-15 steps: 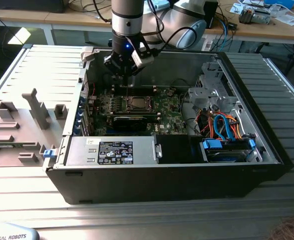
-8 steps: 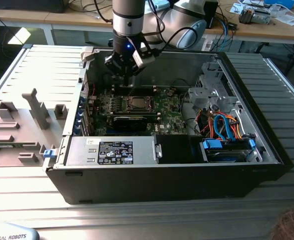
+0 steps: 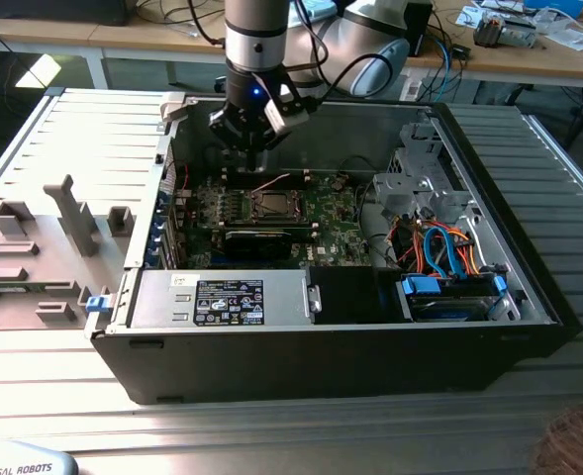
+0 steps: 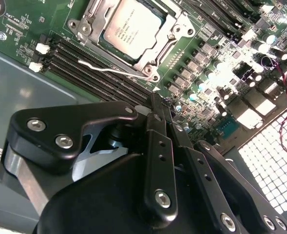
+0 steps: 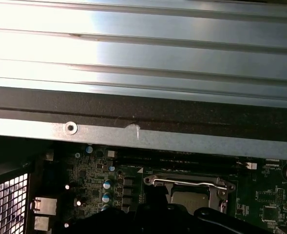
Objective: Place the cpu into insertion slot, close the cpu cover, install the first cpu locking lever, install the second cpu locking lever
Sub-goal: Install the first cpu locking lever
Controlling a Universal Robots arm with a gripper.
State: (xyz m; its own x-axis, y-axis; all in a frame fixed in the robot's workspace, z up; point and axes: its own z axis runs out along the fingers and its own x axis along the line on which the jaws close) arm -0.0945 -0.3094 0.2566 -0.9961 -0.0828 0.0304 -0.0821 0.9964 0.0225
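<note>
Inside the open computer case (image 3: 469, 148), the gripper (image 4: 159, 109) hangs just above the motherboard (image 3: 321, 213), beside the insertion slot (image 4: 175, 41), its fingers (image 4: 155, 117) pressed together and holding nothing. CPU (image 4: 132, 28) sits in the slot with the cpu cover (image 4: 87, 22) closed around it; a wire locking lever (image 4: 109, 69) lies along one edge. Case rests on the desk (image 3: 271, 435).

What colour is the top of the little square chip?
Silvery grey; the cpu shows best in the second wrist view.
</note>
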